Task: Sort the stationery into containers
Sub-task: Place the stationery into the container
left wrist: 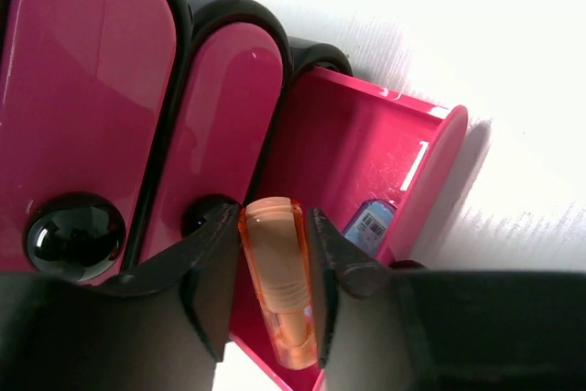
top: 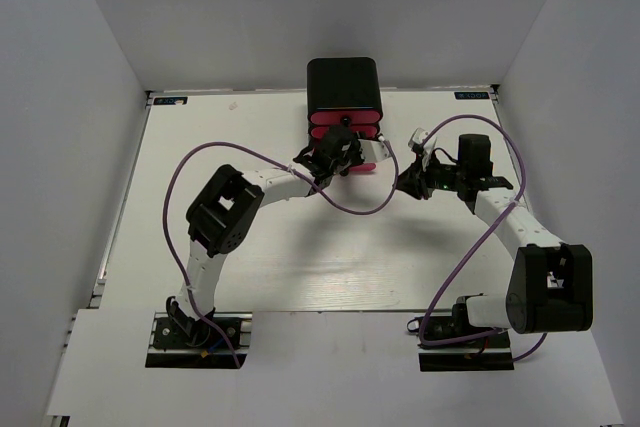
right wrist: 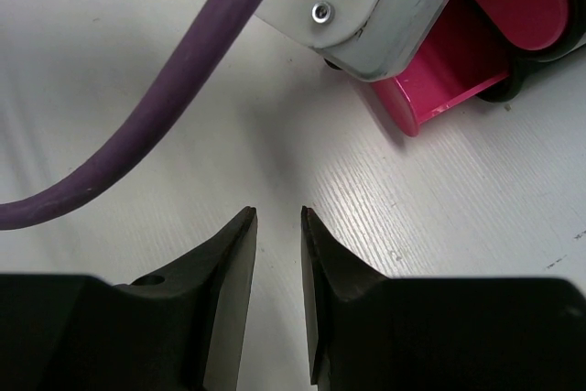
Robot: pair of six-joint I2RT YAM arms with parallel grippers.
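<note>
Pinching the orange capsule [left wrist: 277, 281] near the open drawer [left wrist: 339, 144] rim, left end effector [left wrist: 273, 222] held it where it would drop into the drawer if released; right end effector [right wrist: 277, 217] sat slightly spread, empty.

The bench [top: 300, 267] is a white board with a faint wood grain, closed in by pale walls [top: 90, 47] on three sides. A black cabinet [top: 345, 82] stands on it at the middle of the far edge, with its pink drawers [top: 365, 117] facing the near side. The lowest drawer [right wrist: 439, 75] is pulled out just above the bench and casts a shadow on it. A left base plate [top: 195, 339] and a right base plate [top: 465, 355], both black, sit at the near edge, well apart.
</note>
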